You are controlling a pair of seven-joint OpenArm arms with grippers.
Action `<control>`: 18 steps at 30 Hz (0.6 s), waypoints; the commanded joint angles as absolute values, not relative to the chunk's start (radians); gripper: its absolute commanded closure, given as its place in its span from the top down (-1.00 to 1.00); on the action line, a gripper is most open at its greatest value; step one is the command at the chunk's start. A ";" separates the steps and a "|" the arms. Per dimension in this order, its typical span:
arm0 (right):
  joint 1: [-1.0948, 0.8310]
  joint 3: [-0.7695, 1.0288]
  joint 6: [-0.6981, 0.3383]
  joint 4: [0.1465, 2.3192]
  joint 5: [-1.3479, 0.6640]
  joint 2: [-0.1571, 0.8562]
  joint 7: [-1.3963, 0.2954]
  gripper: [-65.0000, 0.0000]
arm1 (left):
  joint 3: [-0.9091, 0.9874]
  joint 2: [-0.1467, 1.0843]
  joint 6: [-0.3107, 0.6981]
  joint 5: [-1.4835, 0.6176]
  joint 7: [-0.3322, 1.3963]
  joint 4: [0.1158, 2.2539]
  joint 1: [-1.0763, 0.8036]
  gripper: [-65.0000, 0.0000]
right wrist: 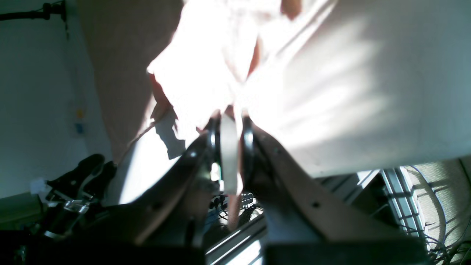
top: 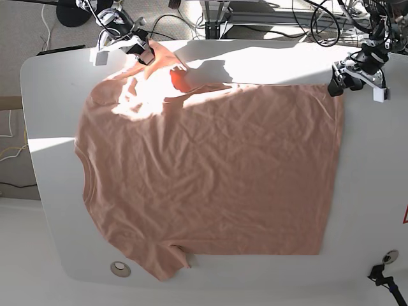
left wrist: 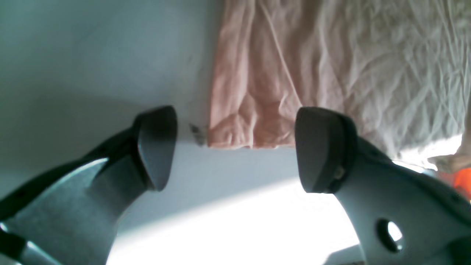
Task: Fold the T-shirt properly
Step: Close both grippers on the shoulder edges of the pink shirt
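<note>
The T-shirt [top: 210, 172], a large salmon-pink, wrinkled cotton short-sleeved one, lies spread nearly flat across the white rounded tabletop [top: 44, 83], neck toward my right arm's side and hem toward my left.

My right gripper [right wrist: 231, 123] is pinched tight on a thin fold of the pink cloth; from the wrist the fabric runs straight up out of my closed jaws, washed out by sun. In the base view that is the far sleeve [top: 159, 60], lifted a little off the table, a shadowed red fold just beyond my tips.

My left gripper [left wrist: 235, 147] stands wide apart and holds nothing. The far hem corner [left wrist: 235, 129] of the shirt lies between and just ahead of my two pads, flat on the table, with a small dark mark beside it.

To do this step well, I judge the left jaws should settle over that corner and take both layers before any lift, so that both far corners rise together and the fold line stays straight. Pulling with the right alone would likely skew the cloth.

Outward from the jaws: hard sun patches cross the table's far edge. Beyond that are grey carpet, cables [top: 312, 22] and a metal frame [right wrist: 401, 198].
</note>
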State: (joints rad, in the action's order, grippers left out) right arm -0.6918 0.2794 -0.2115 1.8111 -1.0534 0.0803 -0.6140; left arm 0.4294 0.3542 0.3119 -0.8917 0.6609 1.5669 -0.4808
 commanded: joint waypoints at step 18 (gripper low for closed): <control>-0.696 0.283 -0.229 1.827 -1.070 0.088 -0.605 -1.00 | 0.325 0.363 0.314 -0.895 0.662 1.560 -0.444 -0.36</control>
